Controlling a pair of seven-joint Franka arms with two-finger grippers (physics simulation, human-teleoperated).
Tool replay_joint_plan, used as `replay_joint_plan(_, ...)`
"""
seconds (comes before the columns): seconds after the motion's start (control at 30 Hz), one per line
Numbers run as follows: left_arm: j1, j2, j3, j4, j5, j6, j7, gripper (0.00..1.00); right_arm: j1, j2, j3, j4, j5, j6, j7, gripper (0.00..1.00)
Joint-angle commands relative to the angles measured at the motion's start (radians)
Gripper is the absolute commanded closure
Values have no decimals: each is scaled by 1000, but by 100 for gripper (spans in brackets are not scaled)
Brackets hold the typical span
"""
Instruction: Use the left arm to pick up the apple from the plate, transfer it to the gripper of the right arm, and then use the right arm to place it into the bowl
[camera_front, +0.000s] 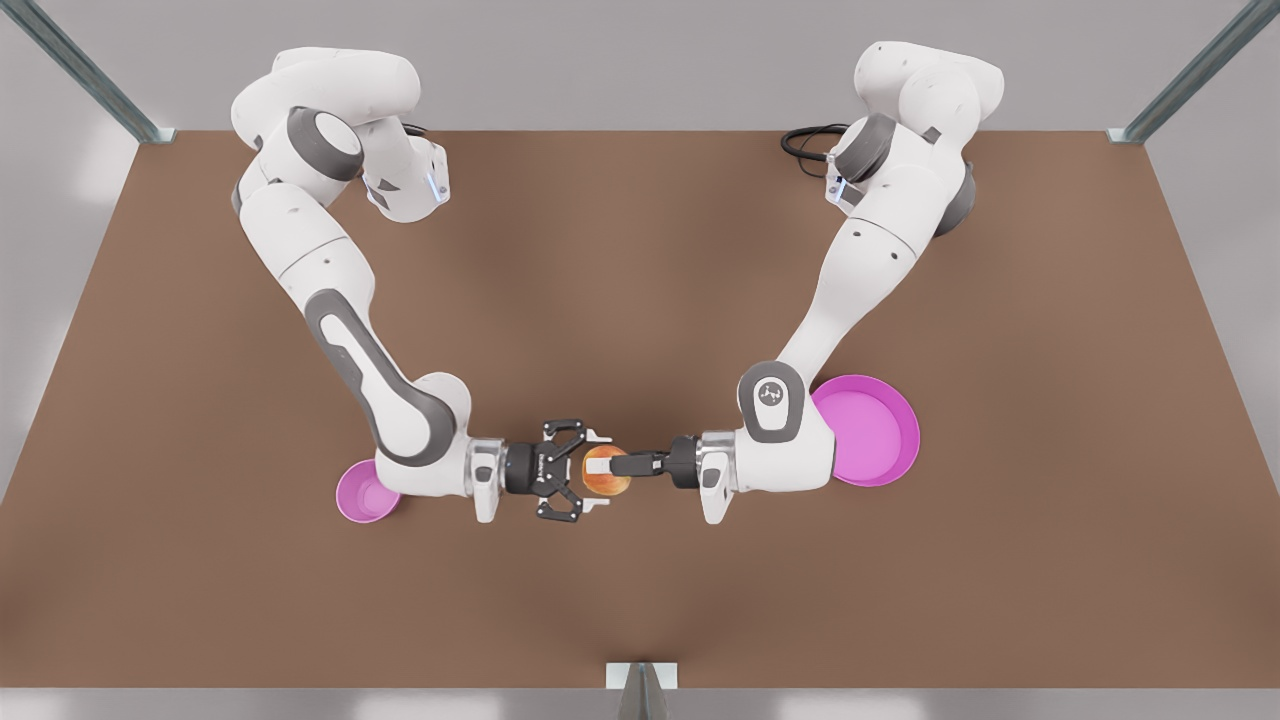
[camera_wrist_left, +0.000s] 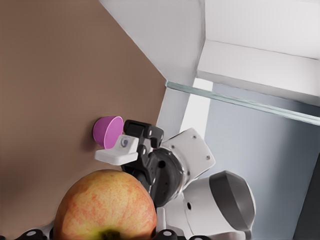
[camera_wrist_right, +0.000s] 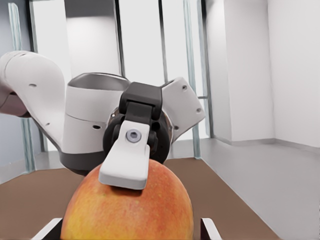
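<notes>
Apple (camera_front: 604, 472) between both pincers, apparently.

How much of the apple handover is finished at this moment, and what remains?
Done: the apple is off the plate, gripped by the left gripper between the two arms.
In hand: the right gripper is open, its fingers straddling the apple but not closed on it.
Left: the right gripper must close, the left one release, then the apple goes into the bowl.
</notes>
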Motion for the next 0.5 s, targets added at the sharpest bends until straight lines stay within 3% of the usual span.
replay_joint_plan(0.0,-1,-1,0,-1,-6,-2,36,25,2,0,2,6,0,21,-83,0)
replay_joint_plan(0.17,-1,-1,0,1,-6,-1,36,25,9,12,2,12,0,26,-83,0)
replay_joint_plan(0.2,-1,-1,0,1,-6,-1,36,25,9,12,2,12,0,26,-83,8)
replay_joint_plan(0.23,-1,0,0,1,-6,-1,36,25,9,12,2,12,-2,26,-83,24)
replay_joint_plan(0.27,-1,0,0,1,-6,-1,36,25,9,12,2,12,-2,26,-83,32)
replay_joint_plan(0.3,-1,0,0,-1,-6,-1,36,25,9,12,2,12,-2,26,-83,34)
replay_joint_plan(0.33,-2,0,0,1,-6,-1,36,21,9,12,8,13,-2,26,-83,34)
replay_joint_plan(0.37,-2,0,0,1,-6,-1,36,0,9,12,8,13,-2,26,-83,34)
replay_joint_plan(0.47,-2,-1,-2,-1,-6,-1,36,0,9,12,10,16,0,26,-78,34)
